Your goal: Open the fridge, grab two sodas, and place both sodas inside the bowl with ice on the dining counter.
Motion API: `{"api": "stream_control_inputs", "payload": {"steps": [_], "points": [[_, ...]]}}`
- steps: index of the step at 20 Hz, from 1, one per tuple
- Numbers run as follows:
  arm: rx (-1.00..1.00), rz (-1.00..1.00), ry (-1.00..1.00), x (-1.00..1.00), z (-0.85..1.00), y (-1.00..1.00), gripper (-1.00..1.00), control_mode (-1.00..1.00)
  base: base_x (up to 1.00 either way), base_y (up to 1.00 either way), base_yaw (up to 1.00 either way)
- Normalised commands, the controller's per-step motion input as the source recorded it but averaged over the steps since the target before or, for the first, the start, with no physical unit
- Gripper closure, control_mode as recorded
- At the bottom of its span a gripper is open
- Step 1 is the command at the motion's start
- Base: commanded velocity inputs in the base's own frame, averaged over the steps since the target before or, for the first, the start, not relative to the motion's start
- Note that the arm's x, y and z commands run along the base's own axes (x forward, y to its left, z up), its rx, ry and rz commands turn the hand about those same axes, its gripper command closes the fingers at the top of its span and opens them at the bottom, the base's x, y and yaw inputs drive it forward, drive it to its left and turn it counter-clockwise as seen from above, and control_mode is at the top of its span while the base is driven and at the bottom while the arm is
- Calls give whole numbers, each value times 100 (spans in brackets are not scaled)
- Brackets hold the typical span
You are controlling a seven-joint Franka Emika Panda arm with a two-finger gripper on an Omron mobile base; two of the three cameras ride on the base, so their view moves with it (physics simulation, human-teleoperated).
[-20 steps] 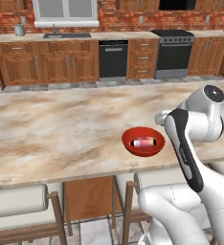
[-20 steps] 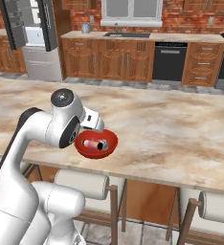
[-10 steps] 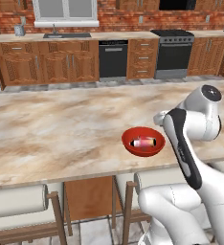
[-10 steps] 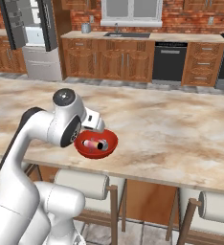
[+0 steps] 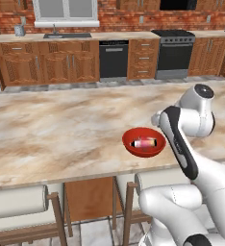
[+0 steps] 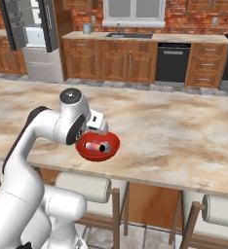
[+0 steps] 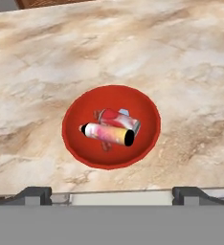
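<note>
Two sodas [image 7: 110,128] lie inside the red bowl [image 7: 78,143] on the dining counter [image 7: 181,72]; claw [image 7: 111,194] wide, empty; only retreating seems left

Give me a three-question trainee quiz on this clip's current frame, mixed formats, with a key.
1. True or false: both sodas lie on their sides inside the bowl.
2. Multiple choice: the bowl sits on A) the wall counter by the sink, B) the dining counter, C) a stool.
3. Fill in: the gripper above the bowl is ____ (open/shut).

Key: 1 true; 2 B; 3 open.
</note>
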Motion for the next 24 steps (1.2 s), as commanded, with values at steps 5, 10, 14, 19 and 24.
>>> {"api": "stream_control_inputs", "payload": {"steps": [5, 10, 14, 19, 24], "points": [[0, 0, 5, 21, -16, 0, -100, -100, 0, 0, 0], [1, 0, 2, 7, -5, 0, -100, -100, 0, 0, 0], [7, 0, 10, -7, 2, 3, -100, -100, 0, 0, 0], [7, 0, 21, -12, 0, 7, -100, -100, 0, 0, 0], [2, 0, 17, -12, 10, 5, -100, -100, 0, 0, 0]]}}
